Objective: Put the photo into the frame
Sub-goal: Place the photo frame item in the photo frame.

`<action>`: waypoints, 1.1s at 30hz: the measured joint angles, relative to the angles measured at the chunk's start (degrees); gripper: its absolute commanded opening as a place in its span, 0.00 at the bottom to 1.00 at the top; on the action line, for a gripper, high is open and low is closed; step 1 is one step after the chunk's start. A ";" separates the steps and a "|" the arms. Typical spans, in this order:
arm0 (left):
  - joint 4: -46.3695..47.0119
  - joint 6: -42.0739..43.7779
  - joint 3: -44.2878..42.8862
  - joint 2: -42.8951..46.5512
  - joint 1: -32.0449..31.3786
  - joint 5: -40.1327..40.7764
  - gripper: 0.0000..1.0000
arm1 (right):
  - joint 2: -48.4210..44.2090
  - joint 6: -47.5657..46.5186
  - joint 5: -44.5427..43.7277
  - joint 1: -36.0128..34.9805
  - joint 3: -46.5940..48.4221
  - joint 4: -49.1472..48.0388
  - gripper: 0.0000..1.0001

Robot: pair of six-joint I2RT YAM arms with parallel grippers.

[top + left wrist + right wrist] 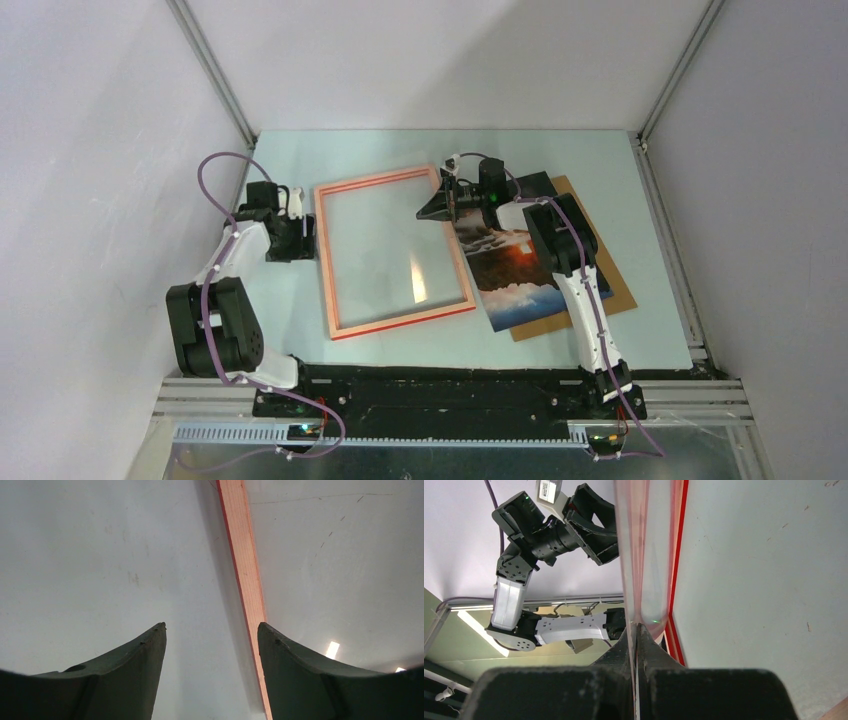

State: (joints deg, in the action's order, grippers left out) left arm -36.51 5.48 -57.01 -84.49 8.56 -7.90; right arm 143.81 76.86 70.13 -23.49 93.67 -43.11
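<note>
The frame [326, 270] lies on the table with its pale wood back up and red showing along the near edge. My left gripper [305, 232] is open at its left rail. In the left wrist view the rail [247, 570] runs between the fingers, close to the right one [211, 626]. My right gripper [440, 208] is over the far half of the frame's right side, shut on the thin edge of the clear pane [644, 555], with the red rail [676, 555] beside it [636, 627]. The photo [505, 275] lies right of the frame, partly under my right arm.
The plain brown backing board [605, 250] lies under the photo at the right of the table. White enclosure walls with metal posts stand on the left, right and far sides. The arm bases sit along the near edge.
</note>
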 measured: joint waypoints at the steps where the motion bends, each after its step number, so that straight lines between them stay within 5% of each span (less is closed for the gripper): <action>1: 0.00 0.00 0.00 0.00 0.00 0.00 0.72 | 0.00 0.00 0.00 0.00 0.00 0.00 0.00; 33: 0.00 0.02 0.00 0.00 0.00 0.00 0.72 | 0.00 4.44 -2.25 0.00 -2.80 -1.77 0.00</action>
State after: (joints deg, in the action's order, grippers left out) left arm -36.51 5.50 -57.01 -84.49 8.56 -7.90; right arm 143.81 81.30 67.88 -23.49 90.87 -44.88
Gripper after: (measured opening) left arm 0.722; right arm 0.010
